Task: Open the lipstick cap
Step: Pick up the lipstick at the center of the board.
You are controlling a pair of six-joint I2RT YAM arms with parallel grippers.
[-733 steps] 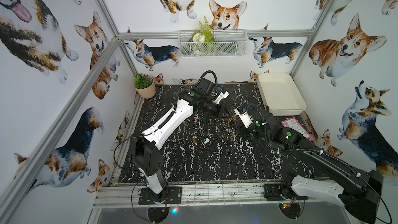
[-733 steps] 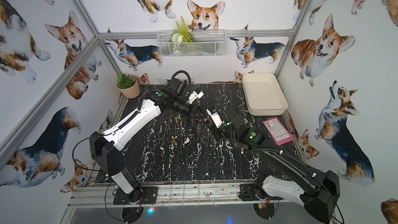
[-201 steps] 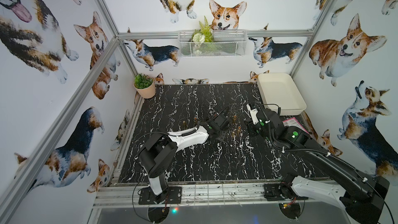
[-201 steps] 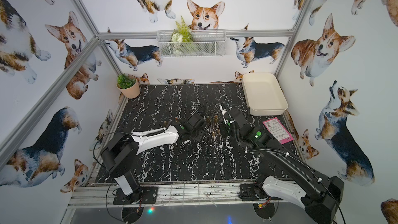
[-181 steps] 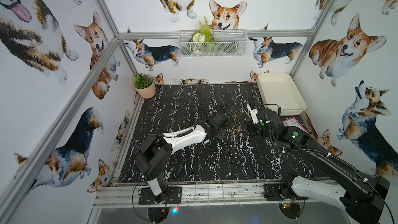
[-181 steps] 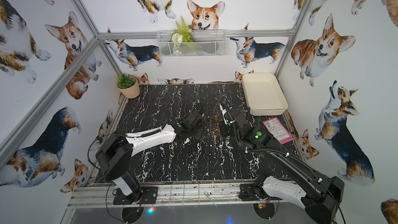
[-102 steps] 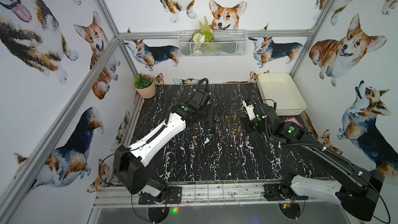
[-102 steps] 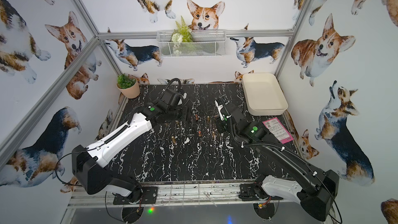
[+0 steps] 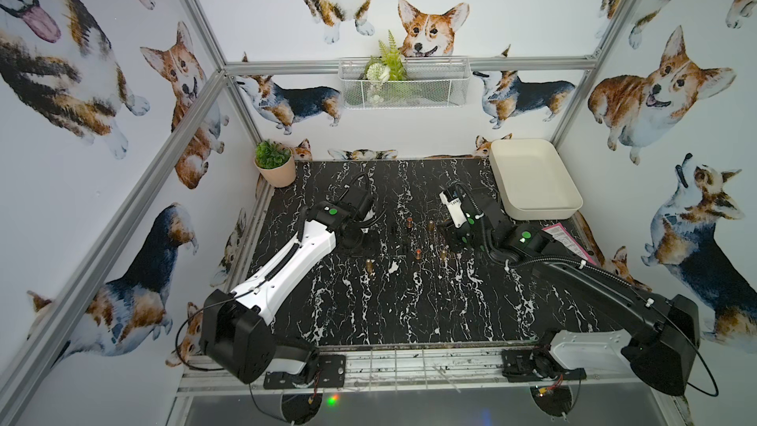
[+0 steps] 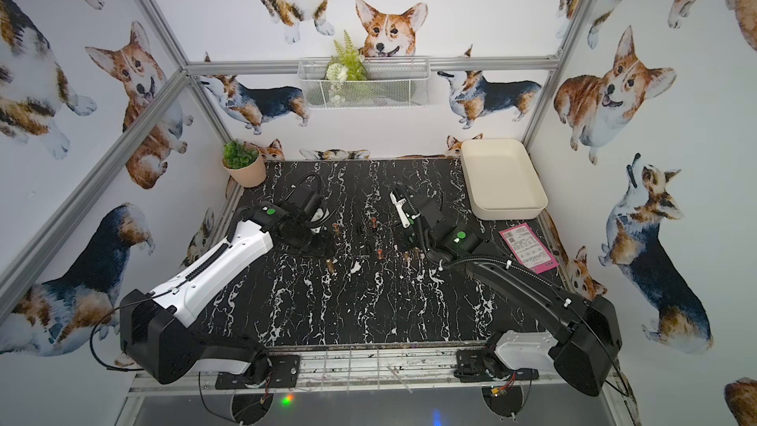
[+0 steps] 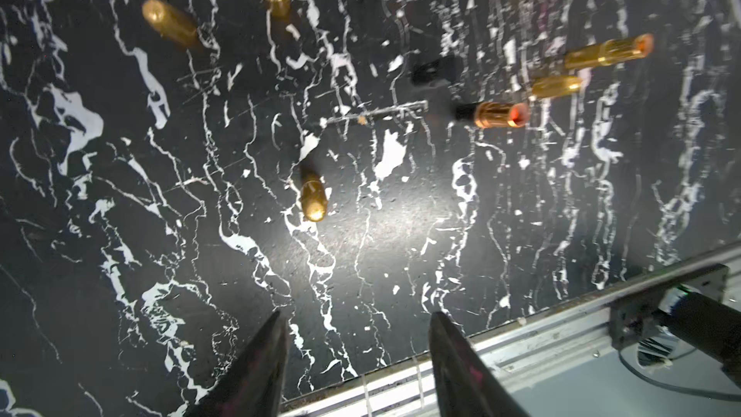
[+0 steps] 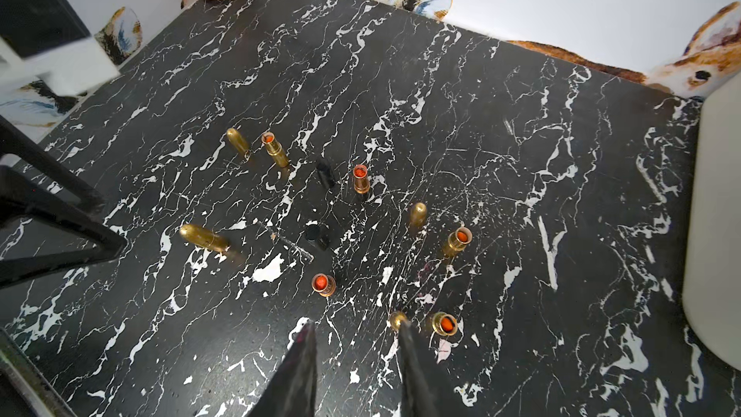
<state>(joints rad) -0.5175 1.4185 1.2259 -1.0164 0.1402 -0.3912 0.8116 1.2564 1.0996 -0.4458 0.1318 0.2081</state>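
Several small gold lipsticks stand in a loose group on the black marble table (image 9: pixel 409 305). In the right wrist view some are uncapped and show orange tips, such as one lipstick (image 12: pixel 323 284). Others are closed gold bullets, such as one piece (image 12: pixel 203 236). Two black caps (image 12: pixel 316 234) stand among them. My left gripper (image 11: pixel 356 318) is open and empty, left of the group, with a closed gold piece (image 11: pixel 312 198) ahead of it. My right gripper (image 12: pixel 355 324) is open with nothing between its fingers. A gold cap (image 12: pixel 398 319) sits just beyond one right fingertip.
A white tray (image 9: pixel 540 213) stands at the back right and a potted plant (image 9: pixel 274 165) at the back left. A pink card (image 9: pixel 567 239) lies by the right edge. The table's front metal rail (image 11: pixel 561 334) runs close behind my left fingers.
My left arm drew back from the table's middle to the left of the lipsticks. My right arm drifted a little back and left. Nothing was taken hold of.
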